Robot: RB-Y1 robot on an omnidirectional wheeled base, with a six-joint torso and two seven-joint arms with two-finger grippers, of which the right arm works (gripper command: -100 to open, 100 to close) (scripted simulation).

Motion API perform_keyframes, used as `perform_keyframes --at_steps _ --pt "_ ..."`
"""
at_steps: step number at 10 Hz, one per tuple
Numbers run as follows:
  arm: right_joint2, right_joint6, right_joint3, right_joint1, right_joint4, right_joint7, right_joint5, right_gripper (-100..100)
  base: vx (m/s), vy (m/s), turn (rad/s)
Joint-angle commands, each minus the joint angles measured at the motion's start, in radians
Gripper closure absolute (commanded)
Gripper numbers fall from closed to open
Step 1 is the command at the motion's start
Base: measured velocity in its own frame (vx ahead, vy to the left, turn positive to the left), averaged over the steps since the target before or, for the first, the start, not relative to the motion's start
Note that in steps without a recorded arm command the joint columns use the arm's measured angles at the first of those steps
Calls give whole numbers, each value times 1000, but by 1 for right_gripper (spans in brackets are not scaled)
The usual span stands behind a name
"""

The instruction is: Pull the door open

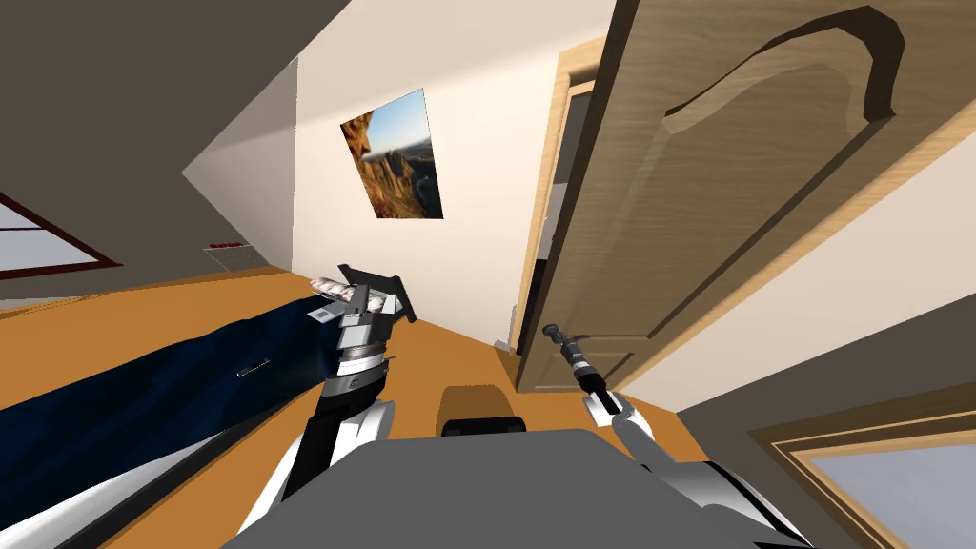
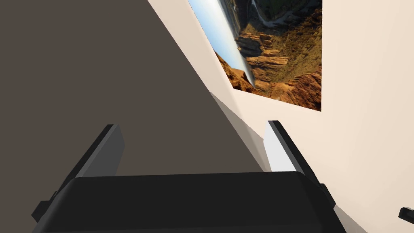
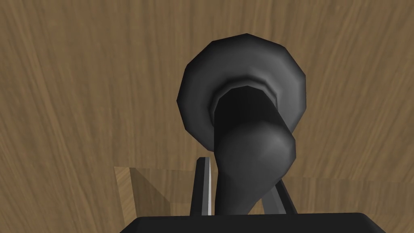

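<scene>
Already the door (image 1: 724,191) stands partly open: in the head view its free edge has swung clear of the frame (image 1: 545,191), and a narrow gap shows between the two. So I judge the pull to be under way but not finished. The grasp is made and the latch is clearly free. What is left is to draw the door further round until the opening is wide.

The right hand (image 3: 242,178) is closed on the dark handle (image 3: 242,121). Its two thin fingers (image 3: 204,186) press either side of the handle's stem, just short of the round plate on the wood. In the head view that arm reaches forward to the handle (image 1: 551,332), which sits near the door's free edge.

The left hand (image 2: 194,129) holds nothing. Its fingers are spread wide, and the head view shows it raised (image 1: 367,300) well apart from the door, pointing toward the wall.

No brand, label or writing can be read anywhere. The picture (image 1: 396,157) on the wall is a rocky canyon under blue sky, with no text on it, and the door and handle are plain.
</scene>
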Motion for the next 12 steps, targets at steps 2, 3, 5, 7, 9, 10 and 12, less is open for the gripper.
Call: perform_keyframes --at_steps 2,3,5,7,9,10,12 --pt "-17 -26 30 20 -19 -33 19 100 -210 -81 53" --pt "-13 -19 24 13 -10 -26 15 100 -89 -38 14" --pt "-33 -62 38 39 -5 -52 24 100 -163 -49 133" --pt "-45 -83 44 50 -4 -65 28 100 -133 -47 65" --pt "-69 -130 57 76 -1 -91 37 100 -162 -80 131" --pt "-81 -152 63 88 0 -104 41 100 -192 -131 179" --pt "-102 -193 74 110 2 -127 49 100 -207 -92 133"
